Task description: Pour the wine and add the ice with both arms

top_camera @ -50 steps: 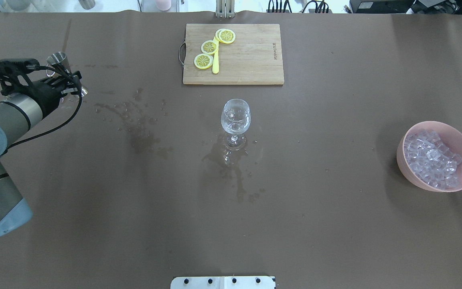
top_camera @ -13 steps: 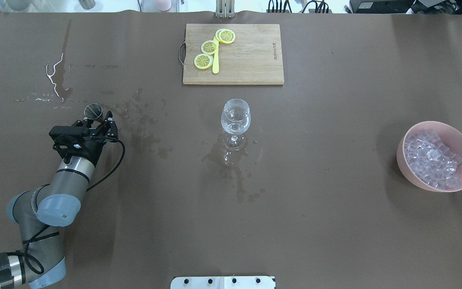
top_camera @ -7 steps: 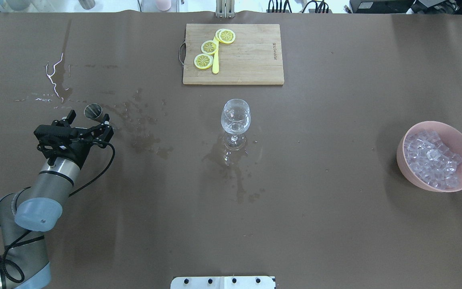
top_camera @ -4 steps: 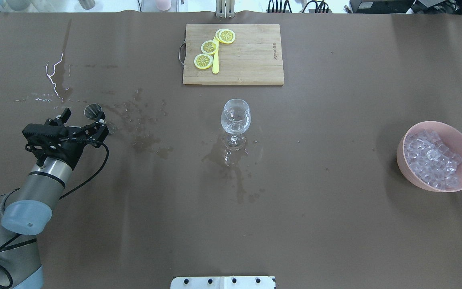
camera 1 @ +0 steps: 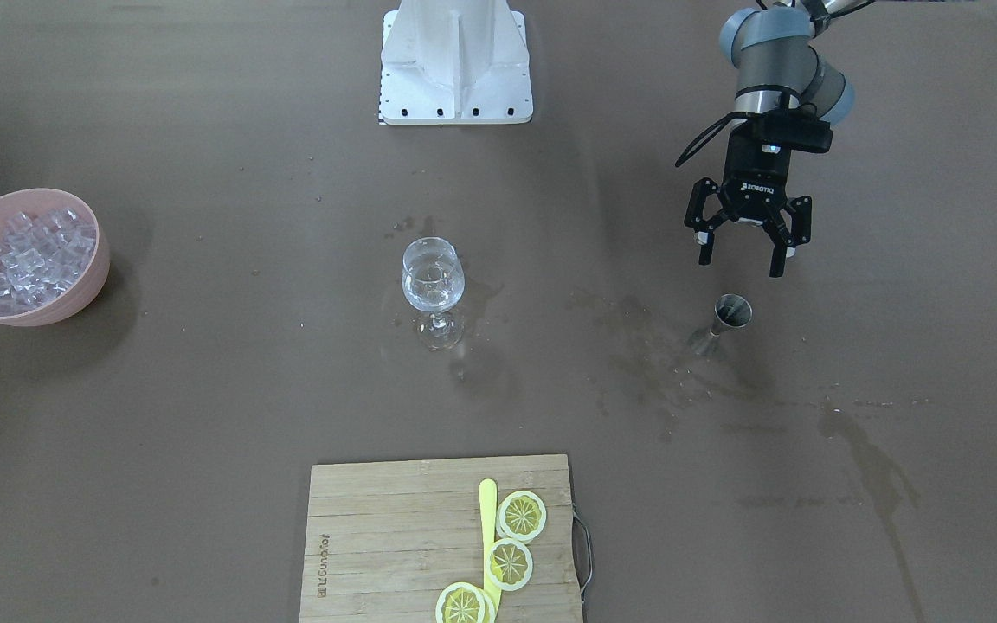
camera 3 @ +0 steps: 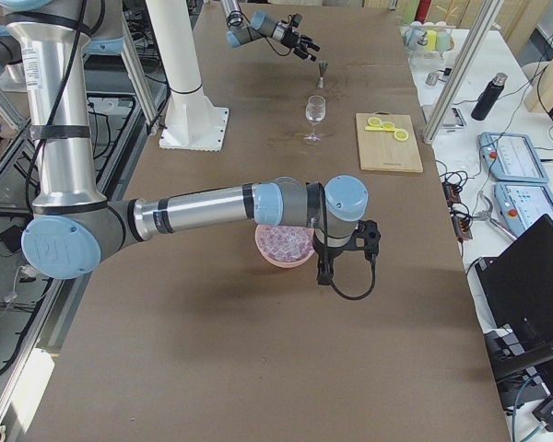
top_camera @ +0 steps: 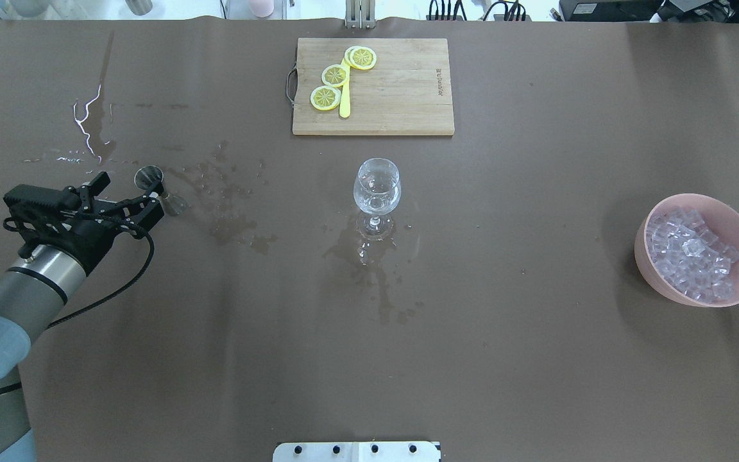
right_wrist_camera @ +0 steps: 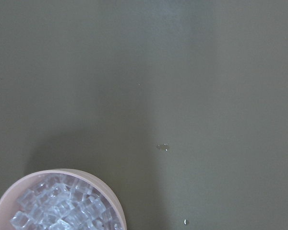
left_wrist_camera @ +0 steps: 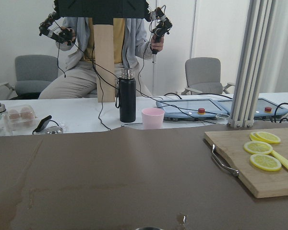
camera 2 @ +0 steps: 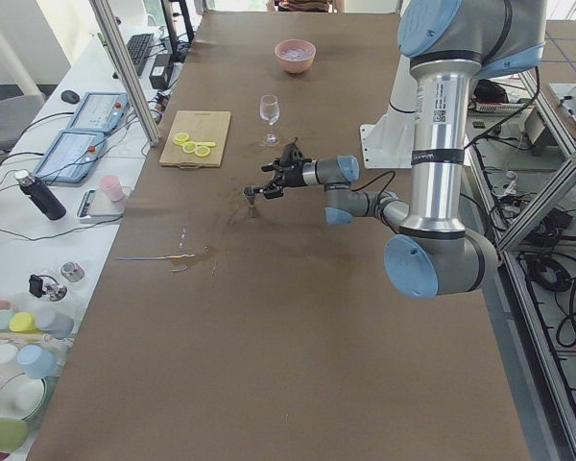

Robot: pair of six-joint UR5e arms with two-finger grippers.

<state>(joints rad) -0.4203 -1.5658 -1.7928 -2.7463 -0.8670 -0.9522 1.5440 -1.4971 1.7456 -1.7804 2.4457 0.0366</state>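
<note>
A: Front view first. Where is the left hand [camera 1: 741, 264]?

B: Spread wide and holding nothing, just short of the jigger [camera 1: 729, 315]. That stands upright on the worktop [camera 1: 204, 415] among wet stains [camera 1: 637, 355]. The glass [camera 1: 434, 281] is mid-worktop with a little wine [camera 1: 434, 300] low in it.

A: Overhead?

B: One finger [top_camera: 142, 206] lies very close to the jigger. I can't tell whether they touch. A sideways swing could clip it, and I'd expect that narrow waist to topple easily.

A: The left side view?

B: It agrees: the near arm's hand is beside the jigger, well apart from the glass.

A: The right side view?

B: The right hand [camera 3: 343, 247] hangs beside the bowl [camera 3: 276, 263] of ice [camera 3: 286, 241]. It is spread wide.

A: Left wrist camera?

B: It looks across the worktop to the board [left_wrist_camera: 230, 155] and lemon slices [left_wrist_camera: 261, 162], with a person [left_wrist_camera: 105, 48] seated beyond. No fingers show.

A: Right wrist camera?

B: The ice sits at the lower left corner, off-centre. A straight descent from here may strike the bowl's rim or miss altogether. The cubes look slick, so one could slip from a pinch. A cube dropped from high up might splash the wine out or rock the stemmed glass on its wet patch.
</note>
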